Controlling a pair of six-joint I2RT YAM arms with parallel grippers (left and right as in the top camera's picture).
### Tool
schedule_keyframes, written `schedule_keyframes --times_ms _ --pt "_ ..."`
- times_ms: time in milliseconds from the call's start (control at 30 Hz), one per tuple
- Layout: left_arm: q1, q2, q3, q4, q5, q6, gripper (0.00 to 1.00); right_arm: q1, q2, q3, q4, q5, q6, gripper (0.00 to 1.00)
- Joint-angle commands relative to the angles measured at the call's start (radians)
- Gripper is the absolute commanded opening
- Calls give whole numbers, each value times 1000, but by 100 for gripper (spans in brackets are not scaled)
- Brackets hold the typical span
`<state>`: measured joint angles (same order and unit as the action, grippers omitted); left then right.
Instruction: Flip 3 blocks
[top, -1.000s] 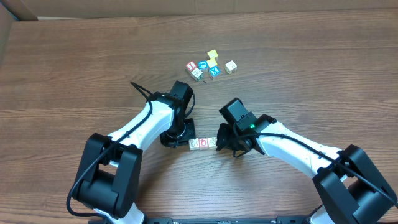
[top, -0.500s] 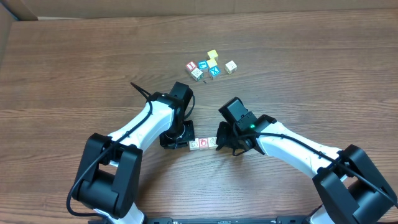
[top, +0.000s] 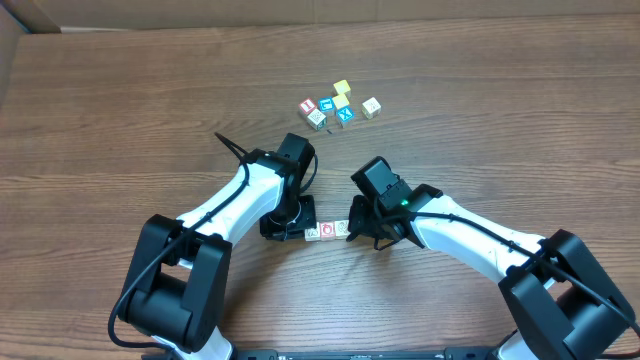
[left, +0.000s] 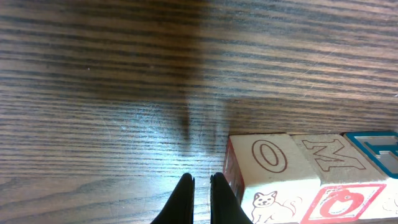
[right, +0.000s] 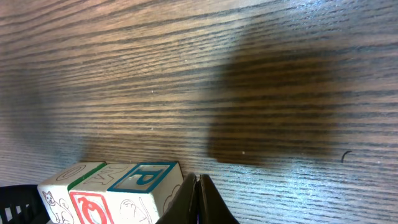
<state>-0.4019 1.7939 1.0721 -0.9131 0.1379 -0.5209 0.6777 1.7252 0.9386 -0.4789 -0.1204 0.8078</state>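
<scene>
Both end effectors are pressed together, empty, flanking the row of blocks (top: 327, 230) on your wooden surface (top: 480, 130).
Your left end effector (left: 202, 198) sits just beside the row's left end and the right end effector (right: 198, 199) just beside its right end. The red-ring block (right: 93, 202) is the middle one, with a cream block touching each side. A cluster of other cubes (top: 340, 105) lies well beyond the row.
</scene>
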Motion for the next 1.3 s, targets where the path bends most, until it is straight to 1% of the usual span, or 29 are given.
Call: schedule_keyframes --times_ms 0,167,267,433,667,1033,1133,1267 --pt "-5 5 -9 0 -15 0 4 2 5 3 6 31 4 4" --pt "-5 5 -9 1 -15 0 4 2 18 3 6 30 8 4" --pt "-5 5 -9 -1 -15 0 4 2 27 3 2 30 38 4" --pt "-5 5 -9 -2 -16 0 4 2 47 3 4 11 39 5" --pt "-5 5 -9 2 -18 0 4 2 49 3 19 -76 29 4" --pt "-5 5 -9 13 -18 0 4 2 47 5 14 -84 29 4" --pt "-5 5 -9 16 -18 1 4 2 46 5 19 -84 21 4" --pt "-5 5 -9 28 -18 0 4 2 46 6 39 -98 -25 4"
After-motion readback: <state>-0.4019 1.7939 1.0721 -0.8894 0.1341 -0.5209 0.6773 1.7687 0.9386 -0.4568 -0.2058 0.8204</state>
